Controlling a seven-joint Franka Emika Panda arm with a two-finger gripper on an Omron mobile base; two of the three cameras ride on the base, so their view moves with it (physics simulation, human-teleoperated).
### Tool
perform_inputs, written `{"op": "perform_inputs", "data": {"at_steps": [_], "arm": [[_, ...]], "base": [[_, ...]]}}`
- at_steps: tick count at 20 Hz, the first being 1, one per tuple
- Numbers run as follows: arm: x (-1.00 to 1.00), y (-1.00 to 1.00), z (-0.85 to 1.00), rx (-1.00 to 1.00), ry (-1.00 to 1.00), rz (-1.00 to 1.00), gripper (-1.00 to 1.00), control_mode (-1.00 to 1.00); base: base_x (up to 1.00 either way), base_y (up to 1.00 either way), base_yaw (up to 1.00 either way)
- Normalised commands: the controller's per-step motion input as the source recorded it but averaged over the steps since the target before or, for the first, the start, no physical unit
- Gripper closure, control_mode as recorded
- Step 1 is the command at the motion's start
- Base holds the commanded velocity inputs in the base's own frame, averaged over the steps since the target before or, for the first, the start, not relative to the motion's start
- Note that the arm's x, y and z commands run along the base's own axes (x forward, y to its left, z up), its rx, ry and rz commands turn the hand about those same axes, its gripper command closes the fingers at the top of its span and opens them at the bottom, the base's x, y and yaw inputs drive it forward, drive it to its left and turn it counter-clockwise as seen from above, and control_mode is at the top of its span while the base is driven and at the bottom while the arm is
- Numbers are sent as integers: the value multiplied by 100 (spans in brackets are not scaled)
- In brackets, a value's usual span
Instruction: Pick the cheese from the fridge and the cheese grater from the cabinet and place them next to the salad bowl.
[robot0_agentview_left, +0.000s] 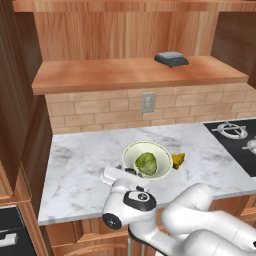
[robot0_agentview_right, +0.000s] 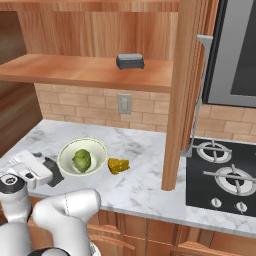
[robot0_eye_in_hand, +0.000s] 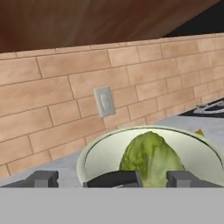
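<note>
The salad bowl (robot0_agentview_left: 131, 150) (robot0_agentview_right: 67, 150) (robot0_eye_in_hand: 87, 157) stands on the marble counter with a green lettuce head (robot0_agentview_left: 146, 162) (robot0_agentview_right: 81, 160) (robot0_eye_in_hand: 151, 153) in it. The cheese (robot0_agentview_left: 178, 160) (robot0_agentview_right: 118, 165), a small yellow-orange wedge, lies on the counter touching the bowl's right side. My gripper (robot0_agentview_left: 129, 173) (robot0_agentview_right: 49, 171) (robot0_eye_in_hand: 113, 179) is low at the bowl's left side, open, fingertips (robot0_eye_in_hand: 43, 178) wide apart. Between them, with gaps on both sides, sits the dark cheese grater (robot0_agentview_right: 52, 170) (robot0_eye_in_hand: 111, 177), mostly hidden by my hand. The cabinet shelf (robot0_agentview_left: 115, 75) runs above. The fridge is out of view.
A flat dark scale (robot0_agentview_left: 171, 58) (robot0_agentview_right: 130, 61) rests on the cabinet shelf. A wall outlet (robot0_agentview_left: 148, 101) (robot0_eye_in_hand: 104, 101) is on the brick backsplash. The black stove (robot0_agentview_left: 235, 140) (robot0_agentview_right: 222, 175) lies to the right, past a wooden cabinet side (robot0_agentview_right: 177, 100).
</note>
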Motion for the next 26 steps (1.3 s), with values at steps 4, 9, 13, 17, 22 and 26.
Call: {"op": "perform_inputs", "data": {"at_steps": [4, 9, 13, 17, 22, 26], "arm": [[-17, -1, 83, 0, -18, 0, -100, -100], [-38, -28, 100, 1, -10, 0, -100, -100], [-52, -41, 100, 3, 0, 0, -100, -100], [-80, -94, 99, 12, 0, -1, -100, -100], [-85, -93, 97, 10, 0, 0, -100, -100], [-100, -87, 95, 8, 3, 0, -100, -100]], "base": [[0, 0, 0], [0, 0, 0], [0, 0, 0], [0, 0, 0], [0, 0, 0], [0, 0, 0]]}}
